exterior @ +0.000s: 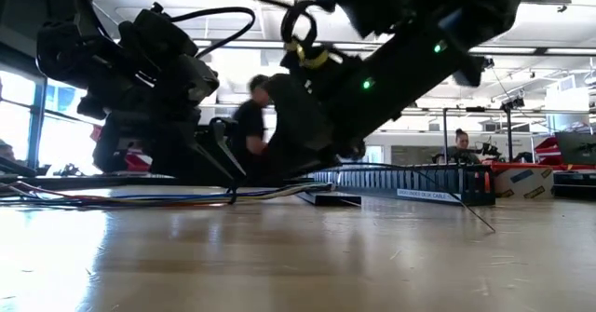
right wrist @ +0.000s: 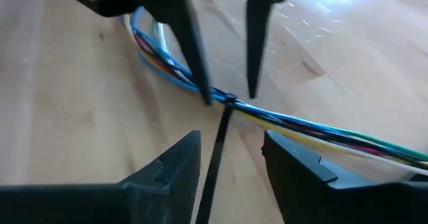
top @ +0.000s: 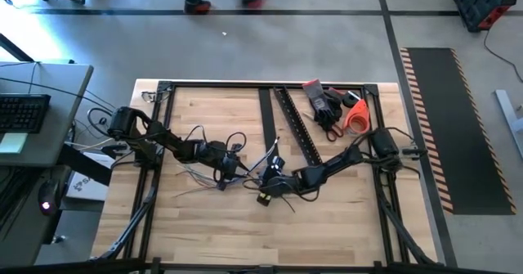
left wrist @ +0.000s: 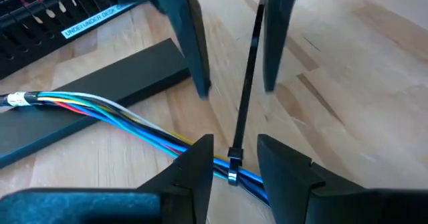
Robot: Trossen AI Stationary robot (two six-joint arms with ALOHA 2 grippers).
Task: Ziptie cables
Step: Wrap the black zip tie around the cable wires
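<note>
Left gripper [left wrist: 231,160] near table centre, fingers parted narrow, straddling the cables [left wrist: 120,114] right at the zip tie [left wrist: 249,70] head; no grip seen. Right gripper [right wrist: 231,154] facing it from opp. side, fingers also apart, tie strap running up betw. them, untouched as far as visible. Cables bundled: blue, white, red, yellow strands, lying flat on wooden table [top: 212,225], black tie looped round them. Flat black bar [left wrist: 93,90] beside bundle, slotted rail [top: 298,131] beyond. Gloves and orange-handled tool [top: 353,114] at far right corner. Two people in room behind.
</note>
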